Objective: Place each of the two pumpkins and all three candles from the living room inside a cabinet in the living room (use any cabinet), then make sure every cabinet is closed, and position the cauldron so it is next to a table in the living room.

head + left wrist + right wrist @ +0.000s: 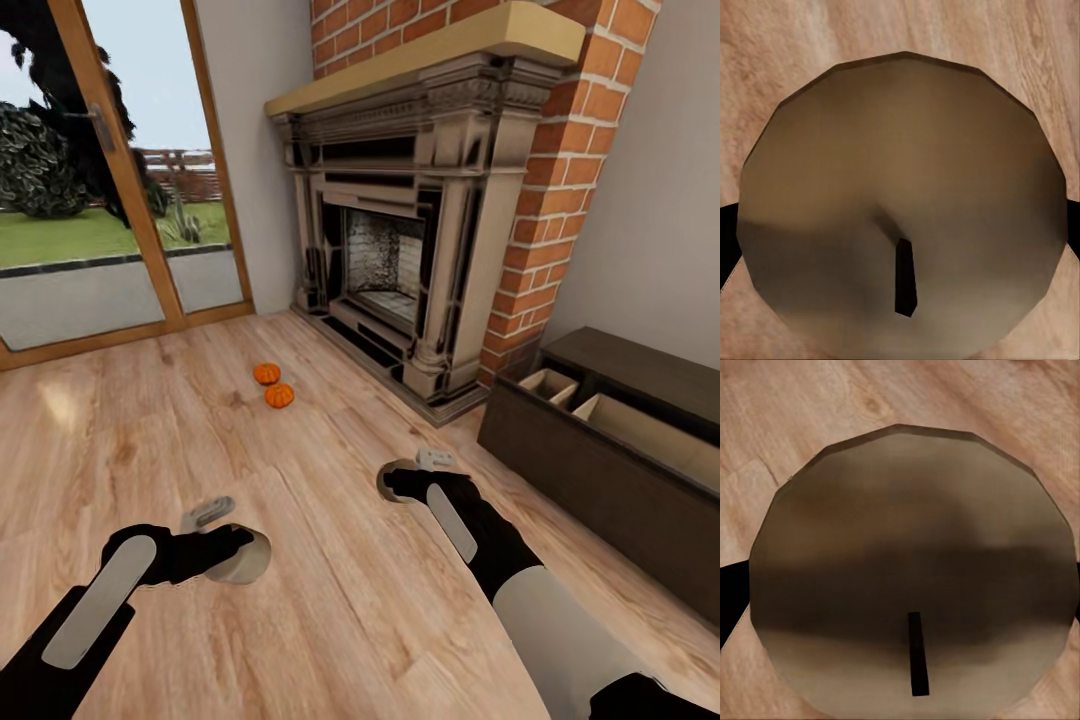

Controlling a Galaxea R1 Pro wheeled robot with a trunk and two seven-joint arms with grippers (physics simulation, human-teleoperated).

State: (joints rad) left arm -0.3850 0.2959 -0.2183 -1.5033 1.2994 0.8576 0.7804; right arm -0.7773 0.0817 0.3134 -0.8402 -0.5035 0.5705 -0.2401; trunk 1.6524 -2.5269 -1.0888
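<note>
Two orange pumpkins [266, 373] [279, 395] lie side by side on the wooden floor in front of the fireplace, well ahead of both arms. My left gripper [243, 556] is low over the floor, shut on a round tan candle [252, 566]. Its flat top and dark wick show close up in the left wrist view [900, 180]. My right gripper [391, 482] is shut on a second candle [383, 480], seen from above in the right wrist view [911, 547]. The dark-brown cabinet [590, 480] stands at the right, its top compartments open and showing pale insides.
A brick and stone fireplace [410, 270] rises straight ahead, its hearth step jutting onto the floor. Glass patio doors [120, 180] fill the left wall. Bare wooden floor [330, 620] stretches between my arms and the pumpkins.
</note>
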